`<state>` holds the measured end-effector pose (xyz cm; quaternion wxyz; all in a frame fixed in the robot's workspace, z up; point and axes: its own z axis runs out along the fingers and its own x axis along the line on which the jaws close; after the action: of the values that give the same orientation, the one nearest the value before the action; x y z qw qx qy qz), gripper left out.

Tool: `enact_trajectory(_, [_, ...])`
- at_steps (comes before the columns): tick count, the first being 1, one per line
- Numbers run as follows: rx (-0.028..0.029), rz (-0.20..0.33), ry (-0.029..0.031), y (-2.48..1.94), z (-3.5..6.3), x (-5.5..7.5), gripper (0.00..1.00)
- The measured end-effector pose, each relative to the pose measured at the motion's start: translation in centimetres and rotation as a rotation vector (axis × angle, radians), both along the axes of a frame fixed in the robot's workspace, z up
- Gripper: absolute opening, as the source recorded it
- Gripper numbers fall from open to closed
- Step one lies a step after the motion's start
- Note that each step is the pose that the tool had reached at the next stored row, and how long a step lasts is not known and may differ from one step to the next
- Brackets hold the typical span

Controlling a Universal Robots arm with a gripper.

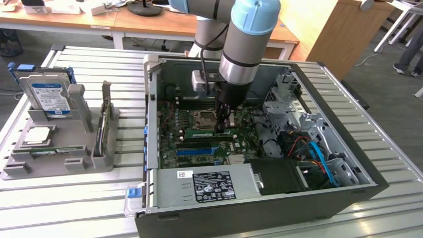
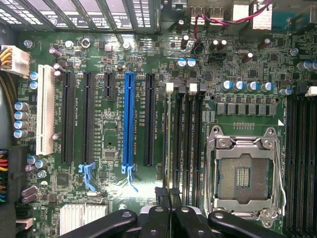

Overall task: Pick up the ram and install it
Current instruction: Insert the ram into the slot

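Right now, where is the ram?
In the exterior view, the ram stands on edge inside the case, along a slot beside the socket, held by the claw.

I see my arm (image 1: 239,62): thick silver-grey tubes joined by a rounded pale blue cap (image 1: 254,15). A thin black cable (image 1: 205,67) runs down its side beside a white block (image 1: 200,79). The gripper (image 1: 223,130) is black, with glossy curved link bars (image 2: 99,223) and two slim, square-tipped fingers (image 2: 159,196).

Power supply label (image 1: 210,187), hard drive label (image 1: 53,96), motherboard lettering (image 2: 134,119), none legible
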<state>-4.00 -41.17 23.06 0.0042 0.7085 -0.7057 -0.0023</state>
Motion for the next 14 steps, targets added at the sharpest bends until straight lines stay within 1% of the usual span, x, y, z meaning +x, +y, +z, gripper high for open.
enact_trajectory(14, [-0.0001,-0.006,0.0,0.03,-0.23,0.0,0.12])
